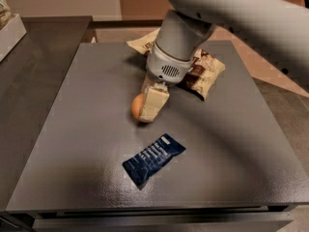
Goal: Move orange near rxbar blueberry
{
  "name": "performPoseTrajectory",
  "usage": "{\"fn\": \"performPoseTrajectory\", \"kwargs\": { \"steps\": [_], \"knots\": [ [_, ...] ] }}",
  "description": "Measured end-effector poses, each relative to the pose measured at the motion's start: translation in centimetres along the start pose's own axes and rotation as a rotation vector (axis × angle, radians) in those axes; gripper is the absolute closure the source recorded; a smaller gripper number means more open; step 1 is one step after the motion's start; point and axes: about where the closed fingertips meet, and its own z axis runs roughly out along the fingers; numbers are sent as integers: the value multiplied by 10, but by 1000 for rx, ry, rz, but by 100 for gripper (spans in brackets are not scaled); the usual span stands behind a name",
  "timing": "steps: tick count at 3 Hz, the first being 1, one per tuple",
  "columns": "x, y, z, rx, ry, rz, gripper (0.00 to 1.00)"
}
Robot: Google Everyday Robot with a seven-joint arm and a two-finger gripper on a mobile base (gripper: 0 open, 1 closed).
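Robot gripper (146,109) holding an orange (137,107) over the middle of a grey tabletop (72,129), just short of a blueberry RXBAR (153,158).

The white arm (251,18) reaches in from the far right corner with the gripper pointing down. Its cream fingers (154,103) are clamped on the orange, and one covers the fruit's right side, so only the left half shows. The orange is at or just above the surface, near the centre and slightly toward the far edge. The blueberry RXBAR, in a dark navy wrapper, lies flat and diagonal nearer the front edge, close to the orange but apart from it. A brown-and-cream snack bag (205,74) rests by the far edge, partly behind the wrist. The firm grip makes sense, since a round fruit would roll if let go early. The carry looks nearly done.
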Motion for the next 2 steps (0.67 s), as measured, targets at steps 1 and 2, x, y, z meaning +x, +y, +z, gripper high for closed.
{"fn": "performPoseTrajectory", "kwargs": {
  "steps": [1,2],
  "knots": [
    [14,14,2,-2,15,7,82],
    [25,20,7,1,26,25,58]
  ]
}}
